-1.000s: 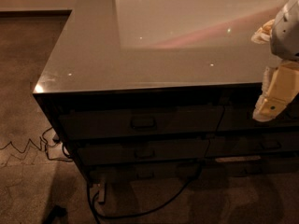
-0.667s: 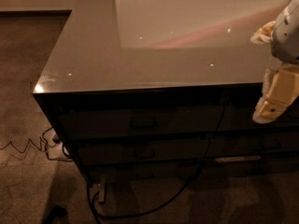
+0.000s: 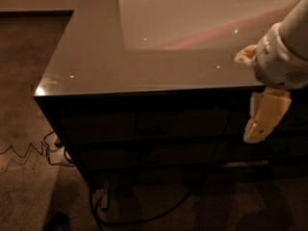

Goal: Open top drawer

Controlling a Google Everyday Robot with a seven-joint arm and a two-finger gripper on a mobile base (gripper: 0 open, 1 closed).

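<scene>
Single view, dim warm light. Landmark taken: the counter top [image 3: 96, 57], a glossy dark slab with a pale rectangular reflection [image 3: 192, 18] across its far half. The top drawer [image 3: 110, 126] sat directly under the counter top's front edge, its dark front flush with the cabinet face and fully closed; its small loop handle [image 3: 147, 125] was only faintly visible at the centre of the front. A second drawer [image 3: 144, 154] lay one row further below the counter top, also closed (its handle was too dark to make out with any confidence). The gripper [image 3: 249, 97] hung at the right end of the counter top's front edge, carried by the white arm [image 3: 284, 57] that came in over the counter top from the right. Its two cream fingers stood apart with nothing between them: one finger [image 3: 263, 117] pointed down past the counter top's edge, in front of the drawer row and well to the right of the handle; the other showed only as a tip above the counter top's surface. No contact with the drawer front could be seen. Below the counter top's left corner, cables [image 3: 53, 150] trailed over the carpet [image 3: 24, 105].
</scene>
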